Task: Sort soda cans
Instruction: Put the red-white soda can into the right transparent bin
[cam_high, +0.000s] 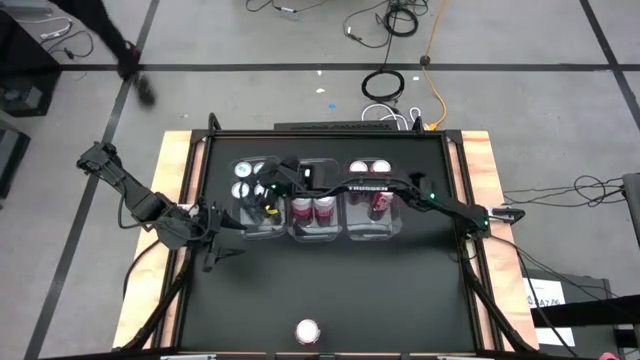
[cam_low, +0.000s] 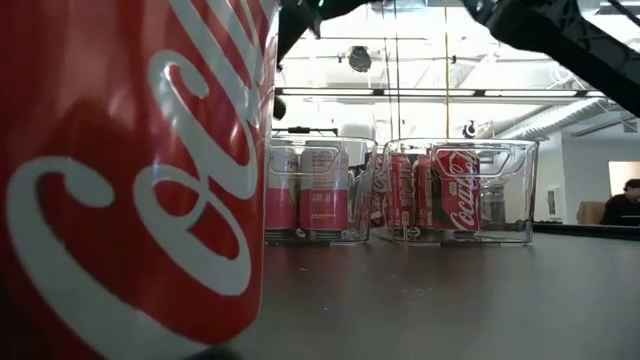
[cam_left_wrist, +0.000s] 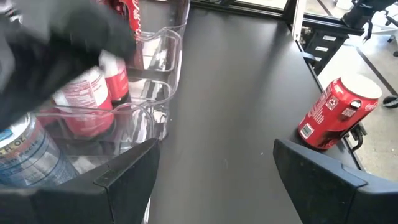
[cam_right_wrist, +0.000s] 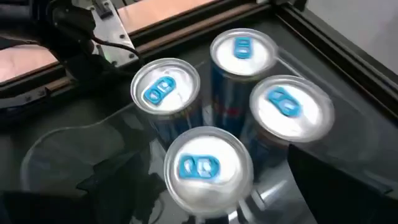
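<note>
On the black table (cam_high: 330, 290) three clear bins sit side by side in a row, and they hold nearly all the cans. The left bin (cam_high: 258, 228) has four blue cans (cam_right_wrist: 205, 167) with silver tops, standing up and packed close together. The middle bin (cam_high: 314, 232) has pink-and-white cans (cam_low: 322, 195), and the right bin (cam_high: 372, 232) has red cola cans (cam_low: 456, 195). One red cola can (cam_high: 307, 331) is not in a bin. It stands up alone at the near edge of the table, well apart from the bins, with its long side pointing straight up. The right pincer (cam_high: 268, 188) hangs over the left bin, just above the blue cans, and its fingers are spread wide and hold nothing, so I think it has just let a blue can go. The left pincer (cam_high: 212, 245) is low at the left side of the table, just beside the near left corner of the left bin. It is wide too and holds nothing, and in its own wrist view the lone can shows off to the right, just past its right finger. That lone can lies toward the near edge from both pincers, and the left pincer looks closer to it. The can belongs in the right bin with the other red ones.
</note>
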